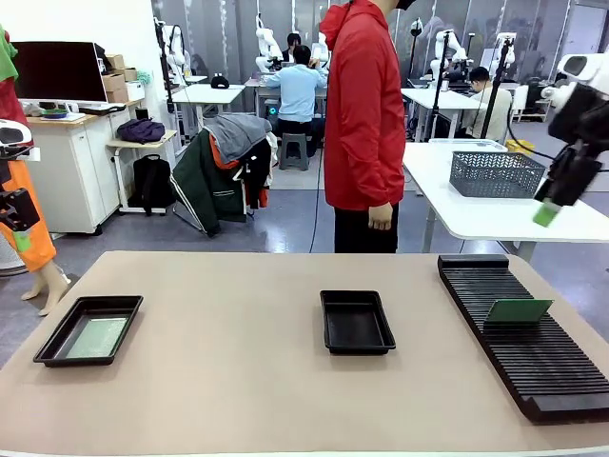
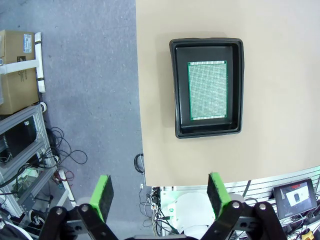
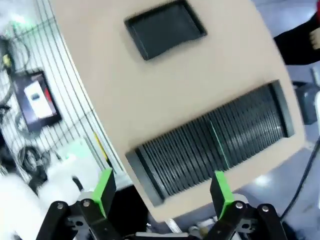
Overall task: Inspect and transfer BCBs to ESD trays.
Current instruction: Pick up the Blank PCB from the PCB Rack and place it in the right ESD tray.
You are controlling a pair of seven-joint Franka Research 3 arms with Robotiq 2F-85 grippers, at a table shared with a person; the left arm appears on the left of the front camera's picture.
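Left end effector [image 2: 160, 196], fingers apart, hangs over an ESD tray [image 2: 175, 90] at the worktop's [image 2: 280, 75] left edge with a BCB [image 2: 207, 90] flat inside; right end effector [image 3: 162, 190], likewise spread, faces the right-edge rack [image 3: 185, 156], another BCB [image 1: 517, 310] standing in its slots.

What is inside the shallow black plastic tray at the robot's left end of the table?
One thin pale grey-green rectangular board lies flat on the floor of the shallow black plastic tray. The floor beneath the board is covered.
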